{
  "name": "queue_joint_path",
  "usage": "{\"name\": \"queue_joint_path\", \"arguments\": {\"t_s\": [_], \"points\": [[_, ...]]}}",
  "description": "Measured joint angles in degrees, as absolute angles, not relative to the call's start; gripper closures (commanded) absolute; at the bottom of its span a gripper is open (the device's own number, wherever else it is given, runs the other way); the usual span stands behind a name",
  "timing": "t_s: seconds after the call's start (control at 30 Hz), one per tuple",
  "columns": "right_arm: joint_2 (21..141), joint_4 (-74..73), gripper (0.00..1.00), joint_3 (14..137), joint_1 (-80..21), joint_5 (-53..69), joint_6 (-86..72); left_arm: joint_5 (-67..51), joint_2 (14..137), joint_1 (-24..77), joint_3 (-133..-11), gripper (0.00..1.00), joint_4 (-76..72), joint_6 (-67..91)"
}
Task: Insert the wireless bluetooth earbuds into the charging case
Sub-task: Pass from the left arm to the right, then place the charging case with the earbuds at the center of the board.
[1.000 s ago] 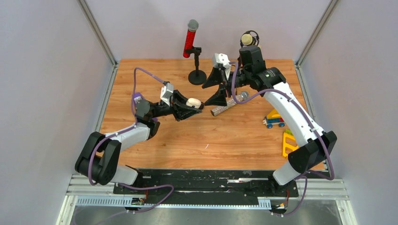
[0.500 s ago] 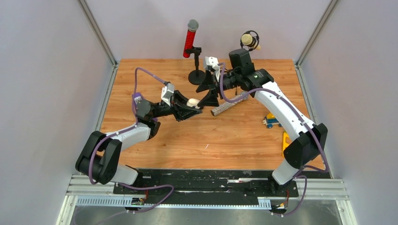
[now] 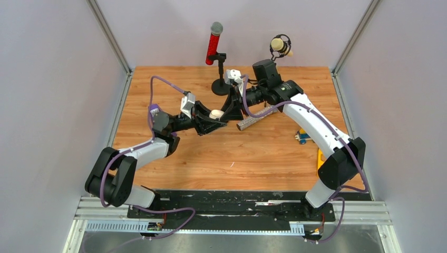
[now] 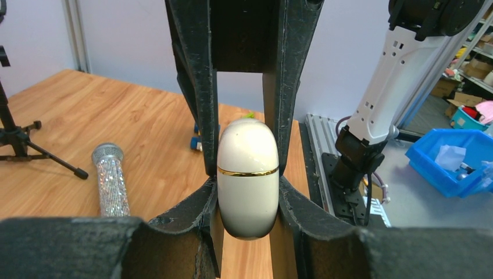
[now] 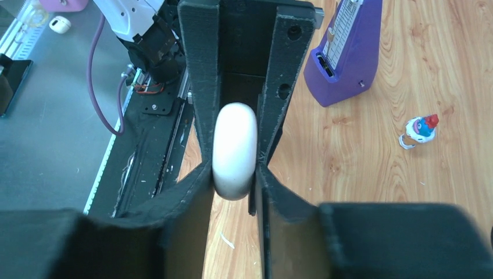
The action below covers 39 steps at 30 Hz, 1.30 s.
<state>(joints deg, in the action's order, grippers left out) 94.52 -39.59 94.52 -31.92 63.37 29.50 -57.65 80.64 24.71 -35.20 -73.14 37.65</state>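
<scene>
The charging case (image 4: pixel 247 174) is a white pill-shaped shell with a gold seam, and its lid is closed. My left gripper (image 4: pixel 247 197) is shut on its lower half and holds it above the table (image 3: pixel 174 84). From the other side my right gripper (image 5: pixel 234 174) has its fingers pressed on both flanks of the same case (image 5: pixel 234 148). In the top view the two grippers meet at the case (image 3: pixel 215 114), left gripper (image 3: pixel 213 119) below and right gripper (image 3: pixel 226 107) above. No earbuds are in view.
A glittery silver microphone (image 3: pixel 255 118) lies just right of the grippers. A red microphone on a stand (image 3: pixel 213 45) and a cream one (image 3: pixel 279 46) stand at the back. A toy car (image 3: pixel 307 137), a yellow piece (image 3: pixel 320 158), a purple metronome (image 5: pixel 343 52) and a small figure (image 5: pixel 420 131) are also here.
My right gripper swung left to the case and its jaws narrowed from wide open onto the case. The left arm and the case stayed still.
</scene>
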Motion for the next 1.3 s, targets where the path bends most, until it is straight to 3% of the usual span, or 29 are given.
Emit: {"name": "queue_joint_path", "arguments": {"t_s": [0.1,0.17,0.23,0.43,0.7,0.93,1.07,1.3], "points": [[94.52,-40.14,0.87,94.52,-32.14,63.33,29.56,-57.21,80.75,24.56,-35.2,0.82,-72.53,37.32],[94.52,-40.23,0.89,94.52,-32.16,63.16,29.32,-56.99,80.75,24.62,-35.2,0.73,-72.36,37.15],[94.52,-40.23,0.9,94.54,-32.16,62.94,29.15,-56.93,80.75,24.6,-35.2,0.48,-72.2,37.06],[94.5,-40.18,0.91,94.56,-32.18,61.36,28.88,-56.86,80.75,24.8,-35.2,0.02,-71.99,36.03],[92.86,-41.87,0.89,94.89,-31.2,57.67,28.93,-58.35,79.42,22.92,-35.18,0.0,-70.32,32.91],[91.83,-51.7,0.89,94.06,-24.53,55.05,36.21,-62.33,73.14,16.51,-35.44,0.0,-57.63,20.99],[94.28,-61.82,0.89,91.29,-21.26,51.09,44.34,-66.11,70.65,13.54,-40.1,0.0,-41.32,10.68],[103.83,-71.7,0.84,85.06,-18.48,42.35,54.87,-64.93,66.02,12.75,-53.49,0.0,0.01,-20.21]]}}
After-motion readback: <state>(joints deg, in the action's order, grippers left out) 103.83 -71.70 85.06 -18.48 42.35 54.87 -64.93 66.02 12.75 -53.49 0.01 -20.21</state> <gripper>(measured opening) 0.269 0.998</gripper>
